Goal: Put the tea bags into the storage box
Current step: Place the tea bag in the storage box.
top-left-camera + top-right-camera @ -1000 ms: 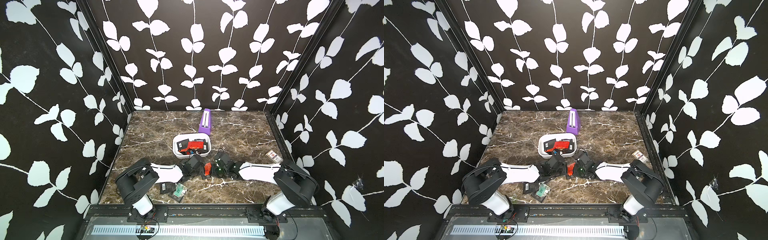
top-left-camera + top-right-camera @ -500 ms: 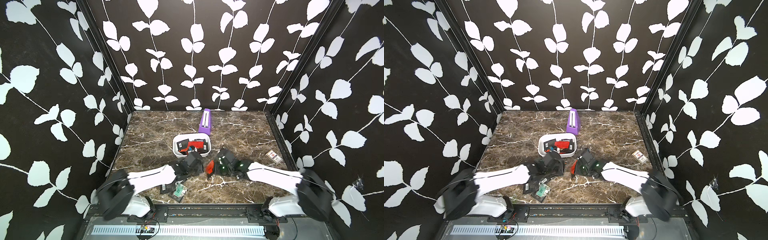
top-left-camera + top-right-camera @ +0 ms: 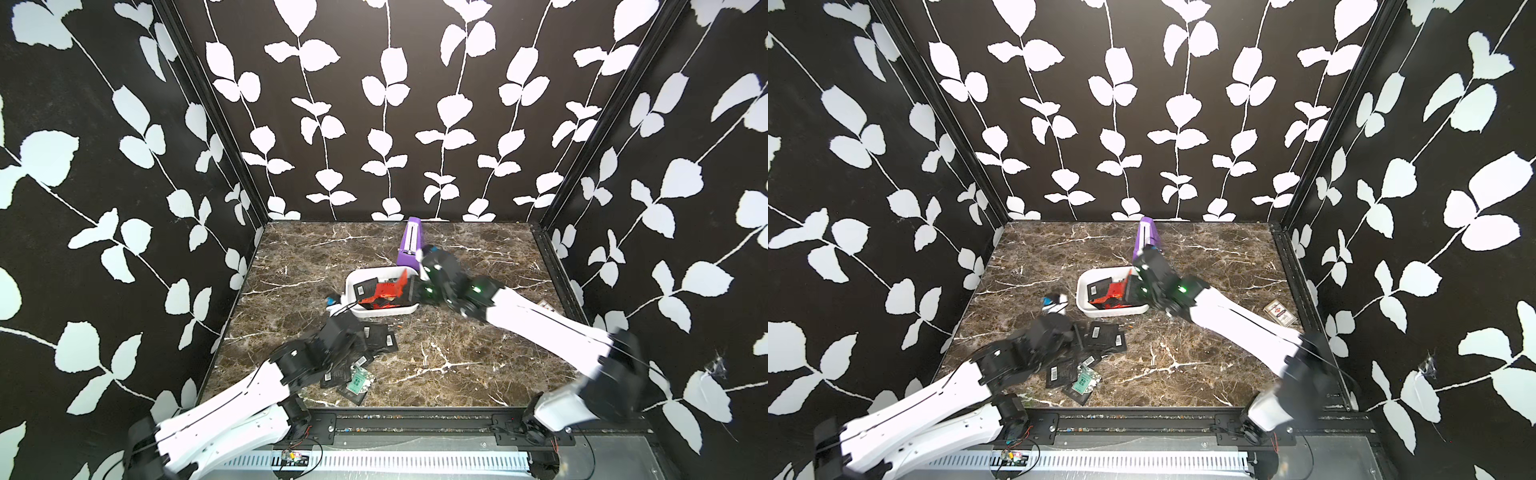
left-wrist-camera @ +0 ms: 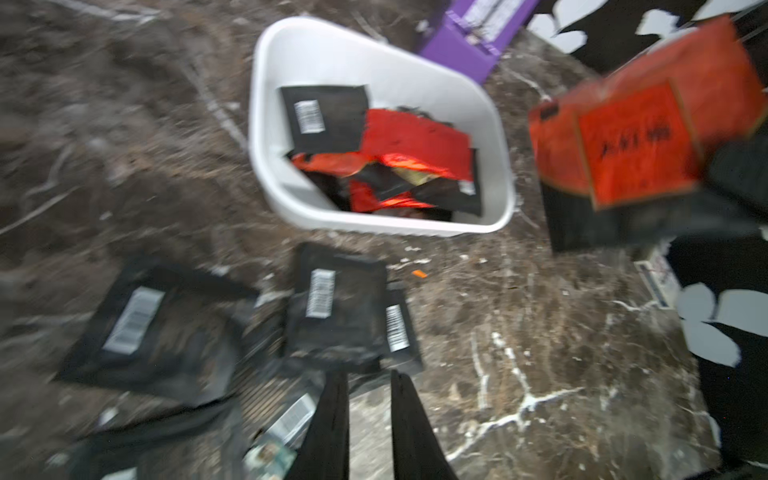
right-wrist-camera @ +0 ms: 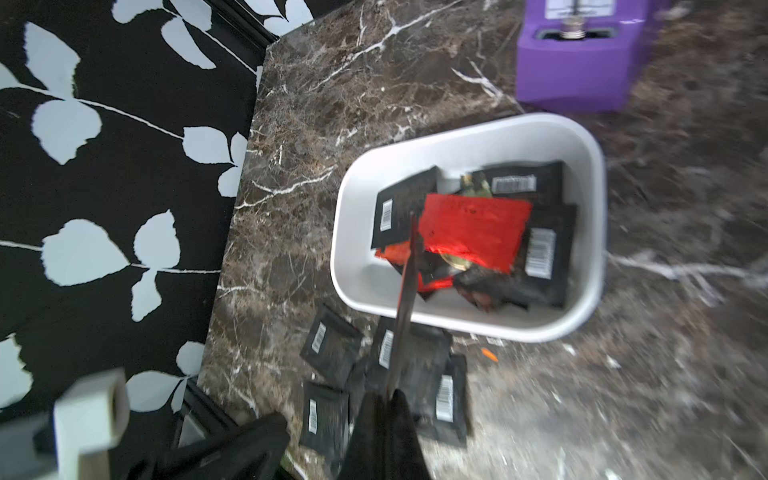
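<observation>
Dark marble bench (image 3: 457,374) boxed in by black walls (image 3: 124,208) with white leaf print.

In both top views: white storage box (image 3: 384,311) mid-bench, long axis running across the bench, holding a heap of black and red tea bags (image 3: 378,297); purple box (image 3: 409,245) just behind. Red-orange tea bag (image 3: 400,281) up on edge above the box's right end, pinched in right fingers (image 3: 410,289); cannot tell whether fully inside the rim line. Loose black tea bags (image 3: 1104,334) flat on the bench in front of the box, left arm (image 3: 249,399) low over them.

Left wrist view, blurred: shows left fingers (image 4: 328,428) parted by a narrow gap, holding nothing, tips close to the nearest loose black tea bags; contact unclear.

Right wrist view: shows the held tea bag edge-on, a thin line pointing from the fingers toward the box interior; near-square, so no real long axis.

Judged risks: released on edge so near the end wall, could catch the rim or slide off the heap onto the bench. With so narrow a left gap, may only shove flat foil along instead of lifting it.
</observation>
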